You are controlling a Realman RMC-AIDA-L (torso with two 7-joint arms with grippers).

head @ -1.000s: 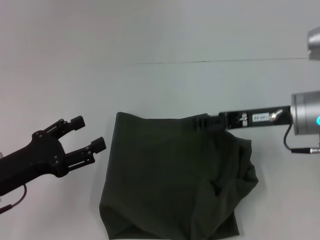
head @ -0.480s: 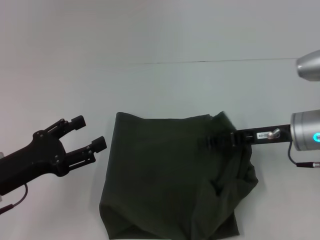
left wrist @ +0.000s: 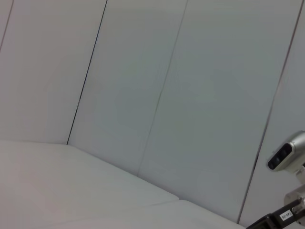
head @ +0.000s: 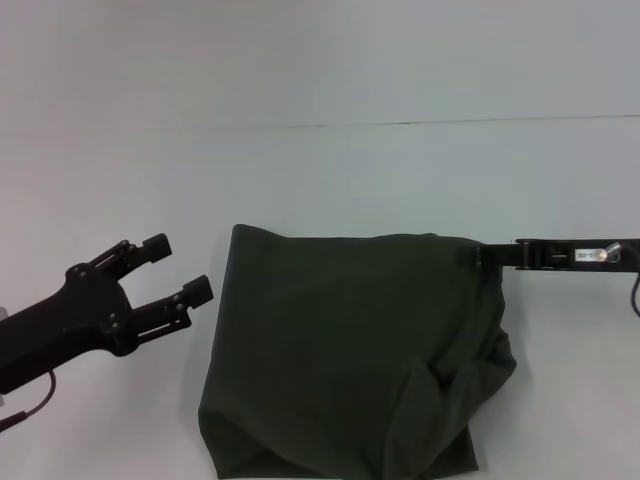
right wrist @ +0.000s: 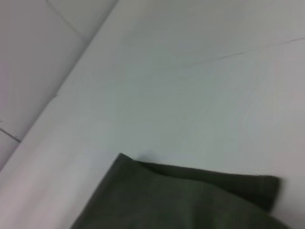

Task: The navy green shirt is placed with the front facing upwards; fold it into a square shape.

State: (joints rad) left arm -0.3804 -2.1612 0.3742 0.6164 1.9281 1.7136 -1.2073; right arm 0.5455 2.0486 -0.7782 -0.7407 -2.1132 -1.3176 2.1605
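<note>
Though bunched and rumpled along its right side, lies folded into a rough rectangle at the near middle of the white table (head: 330, 170): the navy green shirt (head: 340, 350), plain green cloth up, no lettering or collar visible. Runs fairly straight along the far and left edges; sags into loose folds at the near right corner, with the near edge cut off by the head view. Hovers left of the shirt, near its left edge but clearly apart from it: the left gripper (head: 183, 268), jaws spread wide, holding nothing, pointing toward the far right. Reaches in from the right, level and thin in profile, the right gripper (head: 470, 256), tip right at the shirt's far right corner; touching or gripping the cloth there, cannot tell, nor whether spread or closed. Shows, in the right wrist view, a corner of the same shirt (right wrist: 190, 200) flat on the pale table.
</note>
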